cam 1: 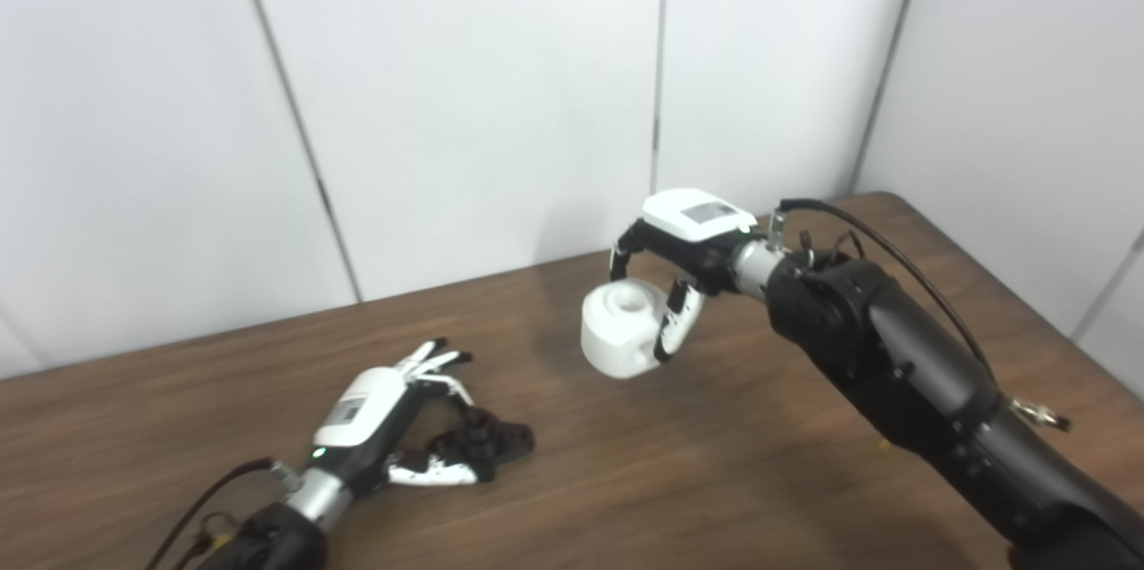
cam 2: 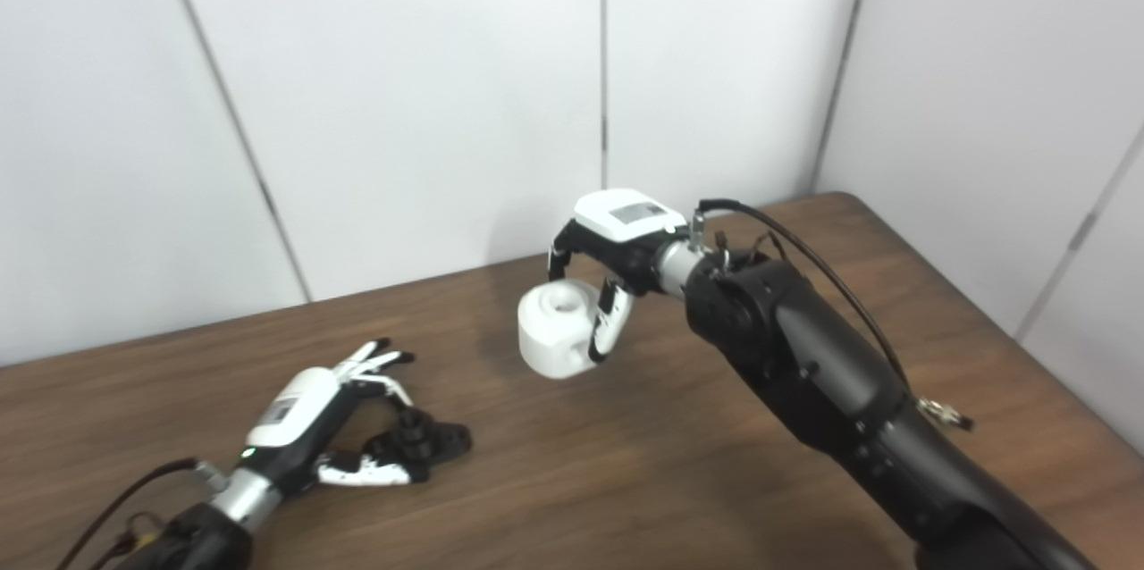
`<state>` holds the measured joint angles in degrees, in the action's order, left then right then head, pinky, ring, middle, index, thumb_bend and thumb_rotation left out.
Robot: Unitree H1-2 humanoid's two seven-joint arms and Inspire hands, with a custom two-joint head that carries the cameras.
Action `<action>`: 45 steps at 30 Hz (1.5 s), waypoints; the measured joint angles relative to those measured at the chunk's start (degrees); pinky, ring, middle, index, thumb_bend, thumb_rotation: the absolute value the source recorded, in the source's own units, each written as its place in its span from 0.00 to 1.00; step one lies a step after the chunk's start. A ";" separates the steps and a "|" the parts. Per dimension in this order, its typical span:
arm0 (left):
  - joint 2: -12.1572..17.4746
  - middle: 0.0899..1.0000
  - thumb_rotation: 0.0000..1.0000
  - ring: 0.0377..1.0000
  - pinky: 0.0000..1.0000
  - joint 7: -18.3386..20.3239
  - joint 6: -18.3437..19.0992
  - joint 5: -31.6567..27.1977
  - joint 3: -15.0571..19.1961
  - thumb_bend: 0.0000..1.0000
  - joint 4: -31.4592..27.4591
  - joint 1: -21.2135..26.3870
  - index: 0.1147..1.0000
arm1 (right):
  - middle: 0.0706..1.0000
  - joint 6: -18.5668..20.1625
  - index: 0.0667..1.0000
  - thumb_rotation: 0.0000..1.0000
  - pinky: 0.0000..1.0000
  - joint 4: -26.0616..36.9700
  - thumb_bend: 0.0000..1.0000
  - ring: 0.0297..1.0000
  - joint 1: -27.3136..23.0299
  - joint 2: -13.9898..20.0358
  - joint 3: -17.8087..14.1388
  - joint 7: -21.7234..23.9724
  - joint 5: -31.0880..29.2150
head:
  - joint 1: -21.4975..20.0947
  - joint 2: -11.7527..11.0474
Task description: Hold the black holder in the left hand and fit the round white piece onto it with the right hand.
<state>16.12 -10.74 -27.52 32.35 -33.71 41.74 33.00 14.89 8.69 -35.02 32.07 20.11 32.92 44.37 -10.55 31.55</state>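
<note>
So the right hand (cam 1: 666, 271) has the round white piece (cam 1: 619, 328) wrapped up, fingers (cam 1: 677, 320) curled down around its side and the thumb on the near right side, so it's properly gripped. The piece is a chunky white cylinder with a round hollow in its top face, and it's tilted a bit, top leaning toward the camera side. It's held up off the wooden table (cam 1: 715, 463); you can see a soft shadow on the wood behind and under it.

The black holder (cam 1: 487, 440) is held in the left hand, well apart from the white piece, lower and to the left of it. The left hand (cam 1: 393, 427) is right on it: the thumb lies along the near side of the holder and the fingers (cam 1: 438, 360) fan out above and behind it, fairly spread. It looks like a loose cupping around the holder more than a firm squeeze, but it does hold it. Whether the holder is touching the wood or lifted off it, I can't tell.

Relative to the holder, the right arm comes in from the far right and reaches across, with a black cable (cam 1: 885, 244) looping over its wrist. Plain white wall panels (cam 1: 447, 105) sit behind the table
</note>
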 measured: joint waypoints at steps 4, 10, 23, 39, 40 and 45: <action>-0.29 0.89 0.08 0.99 0.96 0.09 0.02 0.68 0.26 0.52 -0.34 -0.02 0.41 | 0.73 -1.29 0.44 0.14 0.75 0.72 0.52 0.80 -0.87 -2.45 1.30 0.74 0.12 | 2.20 0.26; -0.96 0.90 0.08 1.00 0.98 0.78 0.19 1.48 1.23 0.52 -0.95 -0.31 0.41 | 0.73 -2.53 0.44 0.14 0.76 0.69 0.52 0.80 -1.01 -5.58 1.76 0.75 0.03 | 5.98 0.79; -2.73 0.89 0.08 1.00 0.99 2.30 3.21 1.84 2.65 0.52 -2.64 -1.09 0.41 | 0.73 -3.88 0.44 0.14 0.80 0.69 0.52 0.80 -1.09 -7.43 1.84 1.24 -1.39 | 12.31 1.58; -3.69 0.90 0.08 1.00 0.99 2.20 5.92 2.60 2.77 0.52 -4.08 -1.56 0.41 | 0.73 -4.92 0.44 0.13 0.77 -0.34 0.52 0.81 -1.36 -8.86 1.60 1.18 -3.19 | 14.60 2.46; -3.73 0.89 0.08 1.00 1.00 2.20 5.94 2.60 2.79 0.52 -4.07 -1.55 0.41 | 0.73 -4.92 0.44 0.13 0.77 -0.34 0.52 0.81 -1.44 -9.03 1.53 1.18 -3.20 | 14.60 2.55; -3.85 0.90 0.08 1.00 1.00 2.20 5.95 2.60 2.82 0.52 -4.00 -1.53 0.41 | 0.73 -4.92 0.44 0.13 0.77 -0.34 0.52 0.81 -2.35 -9.33 1.49 1.18 -3.27 | 14.68 2.81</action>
<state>12.26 -8.54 -21.57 34.95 -30.89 37.75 31.47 9.97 8.35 -37.37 22.74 21.60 34.11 41.10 4.13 34.36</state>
